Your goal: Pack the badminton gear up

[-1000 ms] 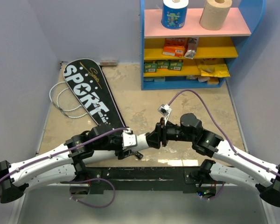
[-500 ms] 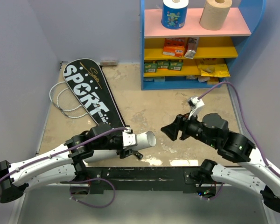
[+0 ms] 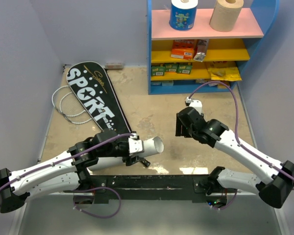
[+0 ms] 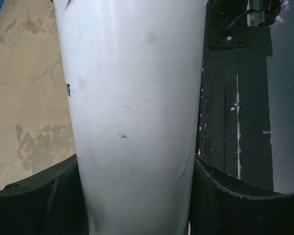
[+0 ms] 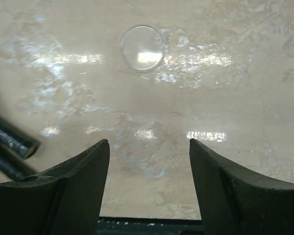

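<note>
Near the front edge of the worktop (image 3: 137, 107), the left tool (image 3: 137, 148) is clamped around the long white tube (image 3: 154, 145), a finger pressed to each side and the tube's open end pointing right. Just beyond, the right tool (image 3: 182, 126) hangs over bare worktop, its jaws spread wide with nothing between them and a small clear disc (image 5: 142, 48) lying ahead. Farther back on the left, the black "SPORT" cover (image 3: 90, 95) lies flat, wide end toward the far wall. A blue shelf unit (image 3: 149, 49) at the back carries paper rolls (image 3: 226, 14) on top.
</note>
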